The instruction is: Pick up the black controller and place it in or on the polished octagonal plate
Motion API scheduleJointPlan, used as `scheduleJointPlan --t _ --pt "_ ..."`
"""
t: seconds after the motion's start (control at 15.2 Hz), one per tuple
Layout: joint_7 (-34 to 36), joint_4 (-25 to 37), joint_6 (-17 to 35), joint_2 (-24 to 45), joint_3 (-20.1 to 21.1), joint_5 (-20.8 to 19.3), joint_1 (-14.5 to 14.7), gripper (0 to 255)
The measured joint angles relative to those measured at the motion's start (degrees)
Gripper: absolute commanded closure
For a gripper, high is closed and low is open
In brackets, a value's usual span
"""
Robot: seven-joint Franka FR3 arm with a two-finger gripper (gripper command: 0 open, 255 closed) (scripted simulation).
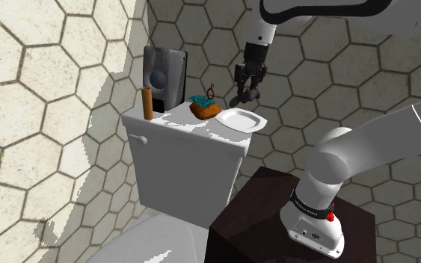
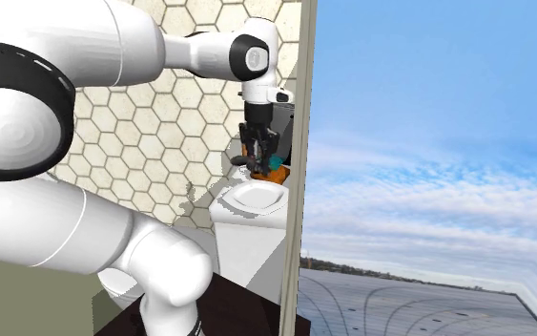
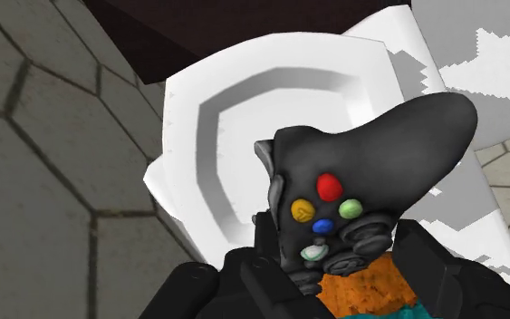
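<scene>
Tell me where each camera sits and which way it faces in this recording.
Shoulder view: beside and a little behind the stand, looking down over the toilet tank; the arm and end effector show.
Second exterior view: close behind the arm, looking past it toward the tank; big white links crowd the foreground.
Wrist view: on the hand, looking along the fingers at the clasped black controller.
Shared: all three show the white octagonal plate below the controller.
</scene>
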Motion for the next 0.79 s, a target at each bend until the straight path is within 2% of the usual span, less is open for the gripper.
scheduleJointPlan --t 0.79 --pt "-1.24 -9.63 8.0 -1.52 -0.71 -0.42 -0.35 255"
